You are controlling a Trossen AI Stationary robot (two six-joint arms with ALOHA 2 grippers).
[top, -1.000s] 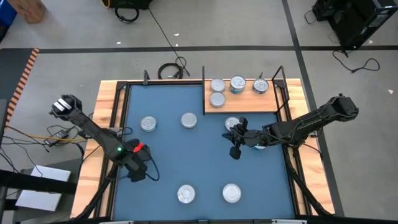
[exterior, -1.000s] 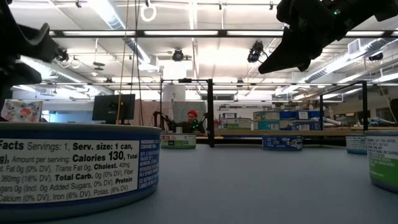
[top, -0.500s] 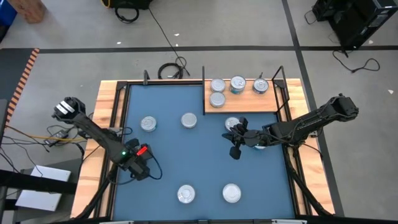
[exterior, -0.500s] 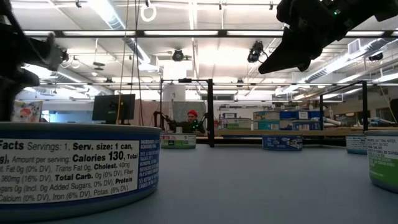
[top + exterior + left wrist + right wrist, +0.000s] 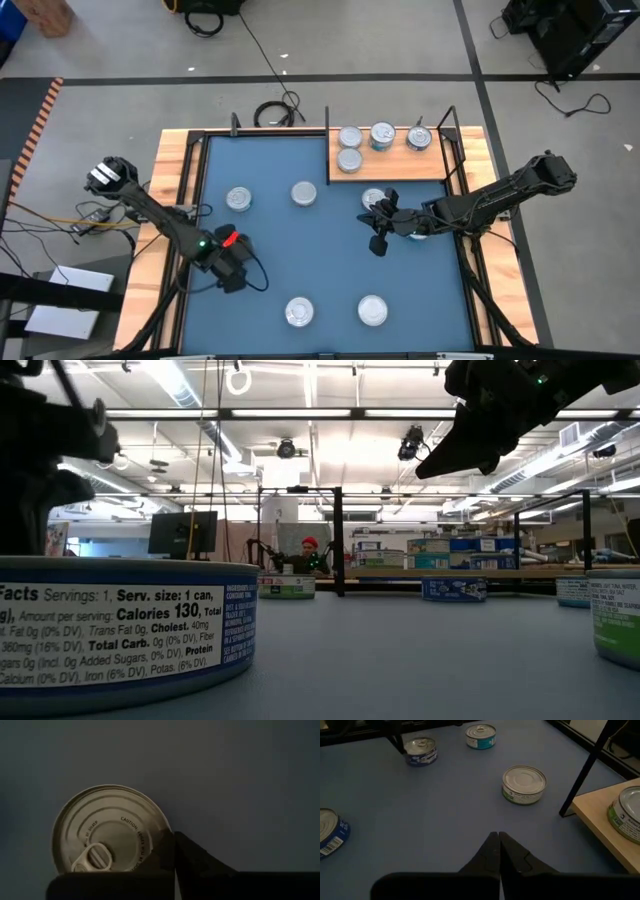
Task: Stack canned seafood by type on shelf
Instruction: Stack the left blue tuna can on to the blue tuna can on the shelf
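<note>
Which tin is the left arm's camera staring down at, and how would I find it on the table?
Start at the blue mat and go to its near edge, where two tins sit. The left hand hovers shut by another tin, left of these. It is the loose tin nearest that hand.

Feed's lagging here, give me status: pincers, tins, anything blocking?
Left pincer shut, empty, over a mat tin. Right pincer shut, empty, mid-mat. Four tins on shelf, six visible on mat. Nothing blocking.
</note>
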